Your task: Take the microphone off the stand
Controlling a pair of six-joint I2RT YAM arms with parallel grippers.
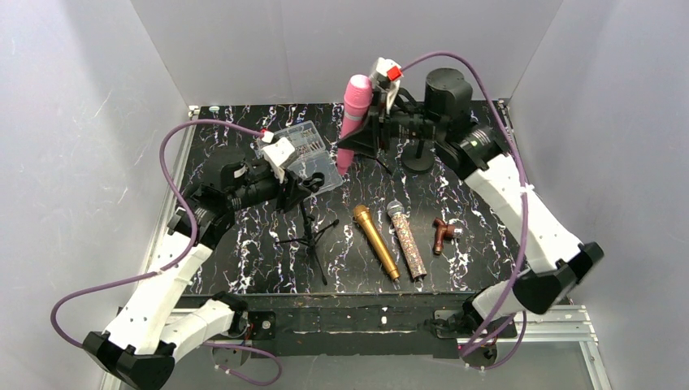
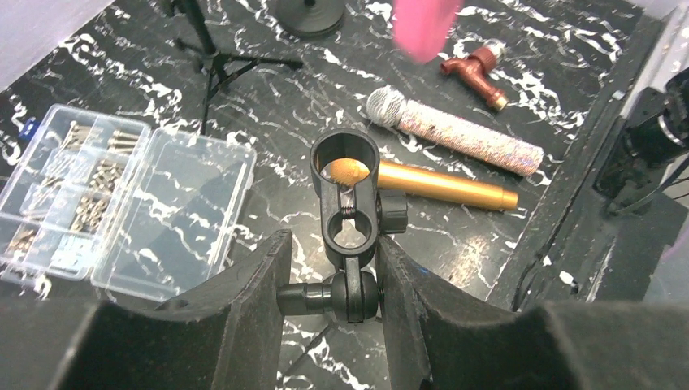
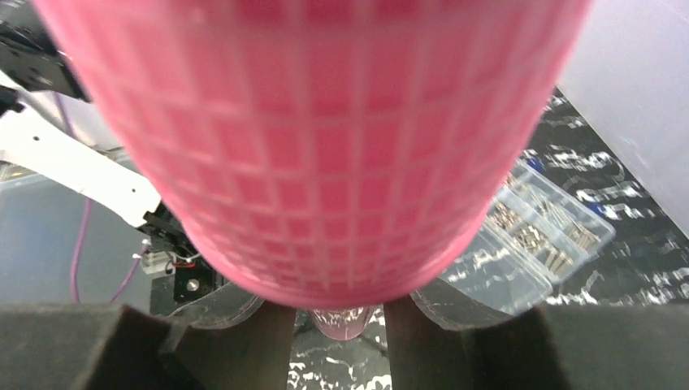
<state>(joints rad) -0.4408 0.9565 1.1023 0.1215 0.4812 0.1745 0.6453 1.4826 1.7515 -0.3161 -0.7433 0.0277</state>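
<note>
The pink microphone [image 1: 354,114] hangs upright in the air at the back of the table, clear of the stand, with my right gripper [image 1: 370,134] shut on its body. Its mesh head [image 3: 325,122] fills the right wrist view, and its handle runs down between the fingers of that gripper [image 3: 340,325]. The small black tripod stand [image 1: 307,236] stands mid-table. Its ring clip [image 2: 345,175] is empty. My left gripper [image 2: 333,296] is shut on the swivel joint just below that clip. In the left wrist view the microphone [image 2: 424,28] shows as a pink blur at the top edge.
A gold microphone [image 1: 375,241] and a glittery one [image 1: 406,240] lie side by side right of the stand, a red-brown tee fitting [image 1: 444,234] beyond them. A clear screw box [image 1: 305,154] lies open behind the left gripper. A round-based stand [image 1: 418,158] and another tripod [image 2: 215,57] stand at the back.
</note>
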